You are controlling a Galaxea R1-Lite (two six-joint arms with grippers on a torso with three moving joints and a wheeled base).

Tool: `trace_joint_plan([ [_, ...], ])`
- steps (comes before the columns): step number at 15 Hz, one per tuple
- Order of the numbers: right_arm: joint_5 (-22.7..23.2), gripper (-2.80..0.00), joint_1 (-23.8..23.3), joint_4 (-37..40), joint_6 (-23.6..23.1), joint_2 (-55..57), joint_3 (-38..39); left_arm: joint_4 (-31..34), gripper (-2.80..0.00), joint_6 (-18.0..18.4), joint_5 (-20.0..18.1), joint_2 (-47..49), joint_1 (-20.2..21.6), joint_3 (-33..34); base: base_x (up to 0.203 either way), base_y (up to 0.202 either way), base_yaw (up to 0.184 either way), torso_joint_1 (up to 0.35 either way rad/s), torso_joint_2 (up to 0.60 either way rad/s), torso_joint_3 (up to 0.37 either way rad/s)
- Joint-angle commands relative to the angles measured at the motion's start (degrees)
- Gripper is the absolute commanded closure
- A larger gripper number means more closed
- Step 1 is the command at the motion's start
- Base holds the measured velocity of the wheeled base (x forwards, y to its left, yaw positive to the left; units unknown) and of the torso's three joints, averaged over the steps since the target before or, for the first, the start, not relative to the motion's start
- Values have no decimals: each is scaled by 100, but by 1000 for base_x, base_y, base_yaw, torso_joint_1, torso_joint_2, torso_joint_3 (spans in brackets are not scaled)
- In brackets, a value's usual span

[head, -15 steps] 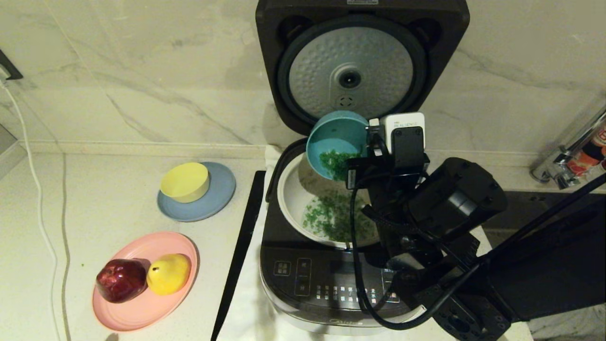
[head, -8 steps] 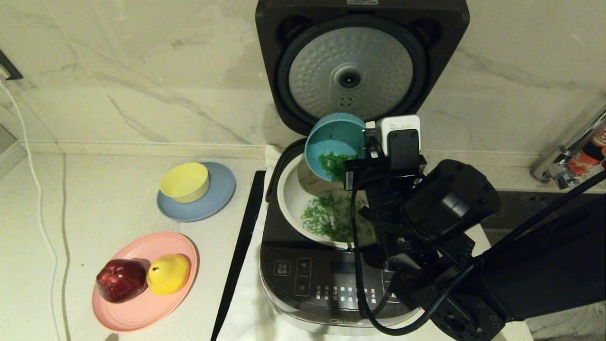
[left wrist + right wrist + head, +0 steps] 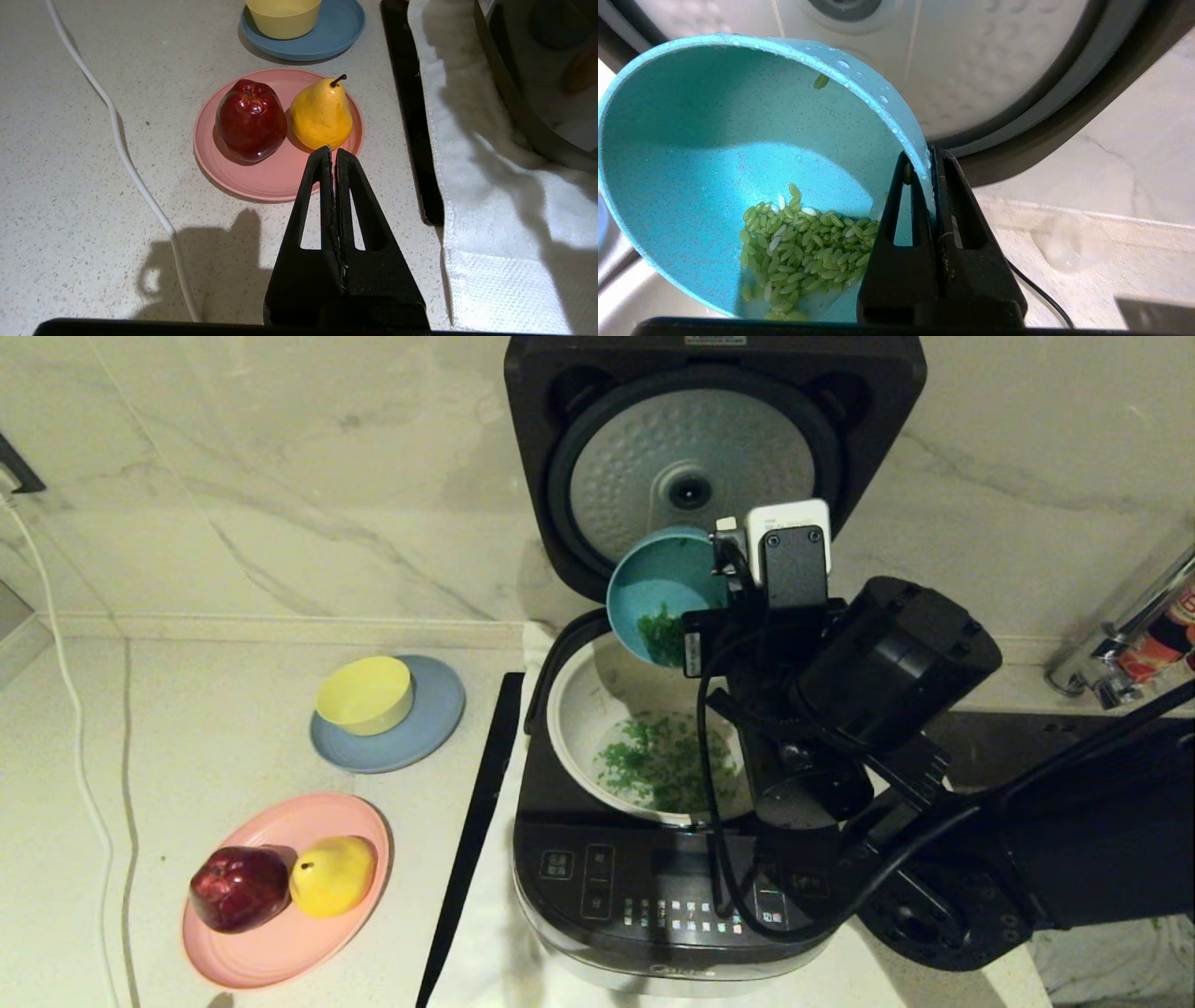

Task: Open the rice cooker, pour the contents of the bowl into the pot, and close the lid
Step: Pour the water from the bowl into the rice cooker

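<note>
Bowl (image 3: 658, 593) tipped steeply, mouth toward pot (image 3: 597, 709)

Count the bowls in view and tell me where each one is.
2. The teal bowl is tilted over the open rice cooker's pot, pinched at its rim by the right gripper. The yellow bowl sits on the blue plate left of the cooker.

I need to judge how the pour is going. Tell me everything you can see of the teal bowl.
The bowl is small, round, smooth teal plastic, beaded with water drops. It is tipped steeply above the open pot, before the raised lid. The right gripper is shut on its rim. A clump of green grains remains at its low side.
</note>
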Motion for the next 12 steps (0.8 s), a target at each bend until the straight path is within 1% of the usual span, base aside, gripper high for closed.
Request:
trace_joint_plan([
  [1, -38, 0, -35, 1277, 310, -394, -170, -4, 0, 1, 1, 2, 0, 44, 0, 0, 0, 0, 0, 0],
  [3, -12, 0, -48, 2743, 946, -698, -330, -4, 0, 1, 7, 2, 0, 44, 0, 0, 0, 0, 0, 0],
  [5, 99, 0, -53, 4602, 1786, -1006, -825, -4, 0, 1, 7, 2, 0, 44, 0, 0, 0, 0, 0, 0],
  [6, 244, 0, -55, 5625, 2312, -1183, -1149, -4, 0, 1, 0, 2, 0, 44, 0, 0, 0, 0, 0, 0],
  [7, 463, 0, -56, 6631, 2869, -1362, -1537, -4, 0, 1, 7, 2, 0, 44, 0, 0, 0, 0, 0, 0],
  [9, 1000, 0, -67, 8442, 3798, -1650, -2294, -4, 0, 1, 7, 2, 0, 44, 0, 0, 0, 0, 0, 0],
  [10, 1296, 0, -71, 9285, 4199, -1782, -2633, -4, 0, 1, 7, 2, 0, 44, 0, 0, 0, 0, 0, 0],
  [12, 1907, 0, -97, 10770, 4779, -2066, -3148, -4, 0, 1, 7, 2, 0, 44, 0, 0, 0, 0, 0, 0],
])
